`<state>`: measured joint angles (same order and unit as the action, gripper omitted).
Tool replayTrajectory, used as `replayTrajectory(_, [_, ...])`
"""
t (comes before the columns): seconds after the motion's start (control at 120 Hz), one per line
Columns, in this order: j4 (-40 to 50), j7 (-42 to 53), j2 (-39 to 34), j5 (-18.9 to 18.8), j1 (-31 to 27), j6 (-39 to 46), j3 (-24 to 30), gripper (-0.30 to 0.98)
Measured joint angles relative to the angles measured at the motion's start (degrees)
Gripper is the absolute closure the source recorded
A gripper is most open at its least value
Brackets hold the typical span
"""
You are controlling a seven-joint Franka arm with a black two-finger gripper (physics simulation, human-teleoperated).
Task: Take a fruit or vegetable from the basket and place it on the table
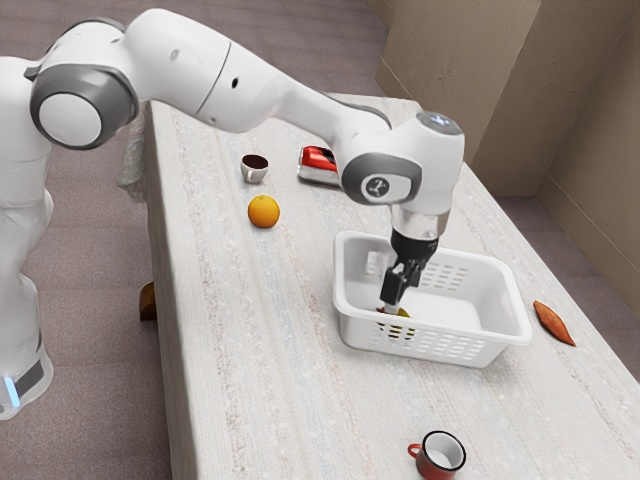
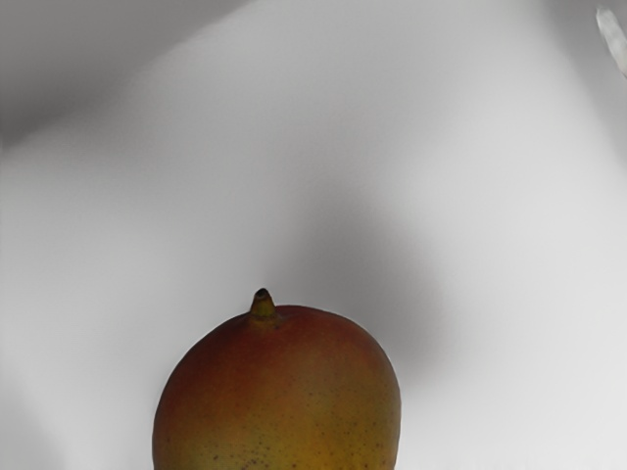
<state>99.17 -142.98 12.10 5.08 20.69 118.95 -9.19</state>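
Observation:
My gripper (image 1: 397, 289) reaches down into the white basket (image 1: 349, 308), close to its near long wall. Low inside the basket, right at the gripper's lower end, is a partly hidden yellowish mango (image 1: 403, 312). The wrist view has the red-and-yellow mango (image 2: 279, 401) just under the hand, its short stem showing, against the basket's pale interior (image 2: 500, 245). Whether the gripper touches the mango is unclear. The cloth-covered table (image 1: 260, 350) extends around the basket.
An orange (image 1: 264, 212), a dark-filled cup (image 1: 254, 170) and a red can (image 1: 317, 166) stand toward the exterior view's upper left. A reddish-brown sweet potato (image 1: 553, 323) lies beyond the basket's right end. A red mug (image 1: 440, 457) stands near the view's lower edge.

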Motion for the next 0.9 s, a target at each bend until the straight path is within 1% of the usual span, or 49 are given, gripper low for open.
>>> replayTrajectory(0.458, [2.53,7.75,-0.50,0.07,0.00,0.75,0.17,0.00])
replayTrajectory(0.55, [3.24,9.30,-0.83,0.23,-0.06,0.78,0.90,0.00])
replayTrajectory(0.9, [3.32,13.80,-0.33,0.04,-0.51,0.83,1.19,0.00])
